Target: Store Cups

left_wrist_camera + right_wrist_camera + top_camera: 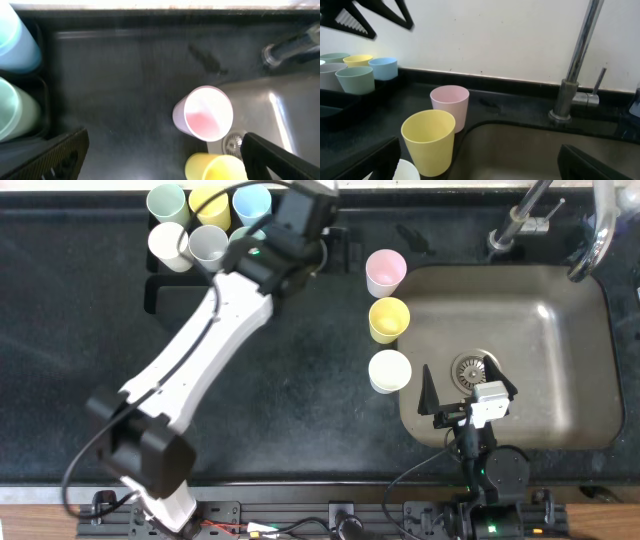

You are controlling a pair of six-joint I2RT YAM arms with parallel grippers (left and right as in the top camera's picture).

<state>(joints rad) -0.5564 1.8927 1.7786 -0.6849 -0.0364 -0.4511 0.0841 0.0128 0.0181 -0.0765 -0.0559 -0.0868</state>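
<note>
Three loose cups (389,319) lined along sink (560,360) edge, six stored cups (208,242) in corner rack (158,292), wide table (300,380) between, left gripper (165,150), right gripper (466,392) both spread, empty.

no legible txt, labels, nos.

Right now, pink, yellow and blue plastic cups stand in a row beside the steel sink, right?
No: beside the steel sink, the third is a white plastic cup, not blue, as the top view shows. The rest holds.
</note>
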